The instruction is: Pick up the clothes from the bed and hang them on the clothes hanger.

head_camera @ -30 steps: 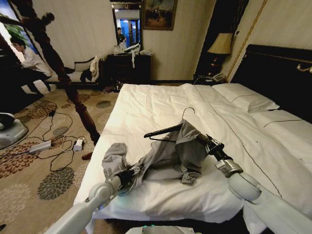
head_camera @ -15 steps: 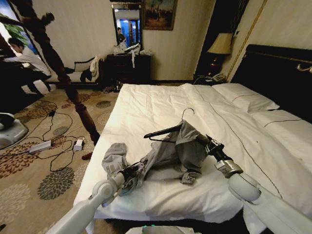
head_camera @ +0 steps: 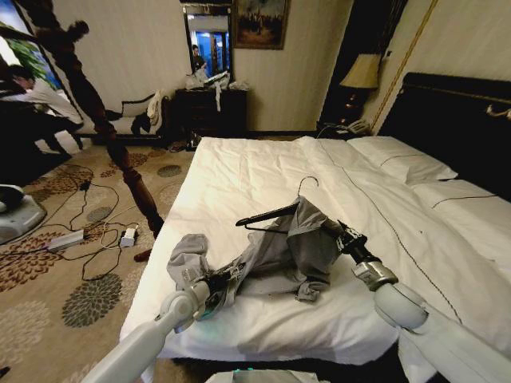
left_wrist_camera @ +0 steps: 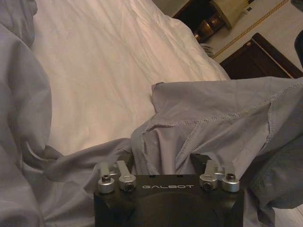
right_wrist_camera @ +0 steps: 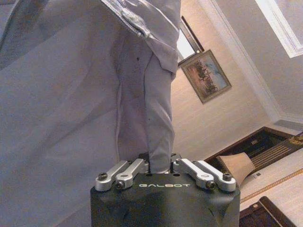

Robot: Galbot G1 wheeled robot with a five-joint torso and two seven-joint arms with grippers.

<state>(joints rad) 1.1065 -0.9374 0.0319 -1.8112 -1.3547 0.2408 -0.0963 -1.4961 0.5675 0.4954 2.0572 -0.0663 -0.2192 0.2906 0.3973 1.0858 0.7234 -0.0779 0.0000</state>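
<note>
The clothes, a light grey shirt (head_camera: pixel 275 255), lie crumpled on the near middle of the bed (head_camera: pixel 263 167). One part is lifted into a peak and draped against the dark clothes hanger (head_camera: pixel 267 215), whose wire hook points toward the far end of the bed. My right gripper (head_camera: pixel 339 234) holds that raised part from the right. In the right wrist view, the right gripper (right_wrist_camera: pixel 160 165) is shut on a strip of the shirt (right_wrist_camera: pixel 71 94). My left gripper (head_camera: pixel 230 274) is at the shirt's near left side. In the left wrist view, the left gripper (left_wrist_camera: pixel 163 158) stands open with shirt (left_wrist_camera: pixel 213 123) fabric bunched between its fingers.
A tall dark wooden coat stand (head_camera: pixel 112 136) leans beside the bed's left edge. Cables and a power strip (head_camera: pixel 68 238) lie on the patterned carpet. White pillows (head_camera: pixel 403 159) and a dark headboard (head_camera: pixel 455 120) are to the right, and a dresser (head_camera: pixel 211 108) stands at the far wall.
My left gripper has pushed forward and to the right into the shirt's near edge. The right gripper, the raised fabric and the hanger have stayed in place.
</note>
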